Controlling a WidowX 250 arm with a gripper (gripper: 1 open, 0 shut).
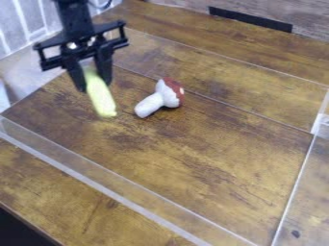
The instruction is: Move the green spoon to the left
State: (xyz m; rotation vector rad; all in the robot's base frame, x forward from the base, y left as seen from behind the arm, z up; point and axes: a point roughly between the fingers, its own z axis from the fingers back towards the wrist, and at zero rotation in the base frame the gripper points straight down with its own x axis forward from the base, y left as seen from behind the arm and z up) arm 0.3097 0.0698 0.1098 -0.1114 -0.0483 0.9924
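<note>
A: Hanging from my gripper [88,69], the spoon [99,95] points down over the left part of the table [218,163], its tip just above the wood.

B: Grip?

A: Fingers clamped on its upper end; I see the yellow-green handle below them. The mushroom [160,98] lies to its right, apart.

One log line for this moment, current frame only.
tool: shut on green spoon | spoon: hanging, left of mushroom | release: pending
</note>
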